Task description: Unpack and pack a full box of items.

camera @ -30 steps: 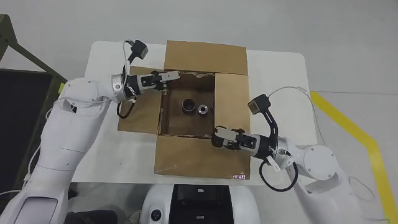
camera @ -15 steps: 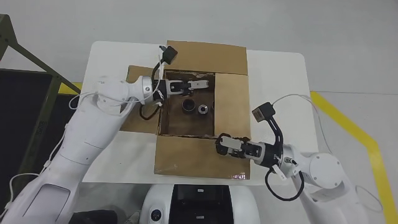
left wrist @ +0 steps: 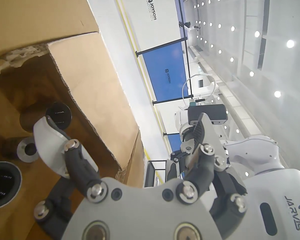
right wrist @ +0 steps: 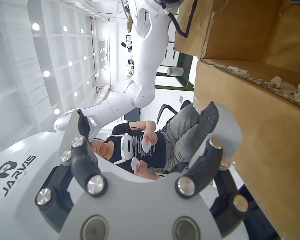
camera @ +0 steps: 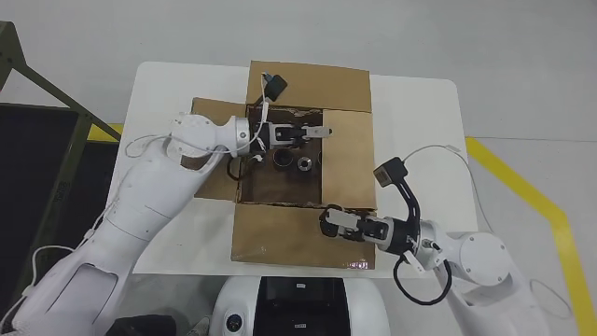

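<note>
Three round parts sit on the floor of the open box (camera: pixel 308 84) at the centre of the top view: a dark tube (left wrist: pixel 58 114), a small silver ring (left wrist: pixel 27 149) and a wider dark tube (left wrist: pixel 2 184). Its flaps lie folded outward, except the right one, which covers the right part of the opening. The left gripper (camera: pixel 319 133) hangs over that opening, just above centre, spread wide and empty, probably lining up a pick. The right gripper (camera: pixel 326 221), lower centre over the near flap, is likewise spread and empty, seemingly keeping clear.

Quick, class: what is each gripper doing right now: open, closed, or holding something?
Left gripper: open, empty, over the open box.
Right gripper: open, empty, at the box's near flap.
</note>
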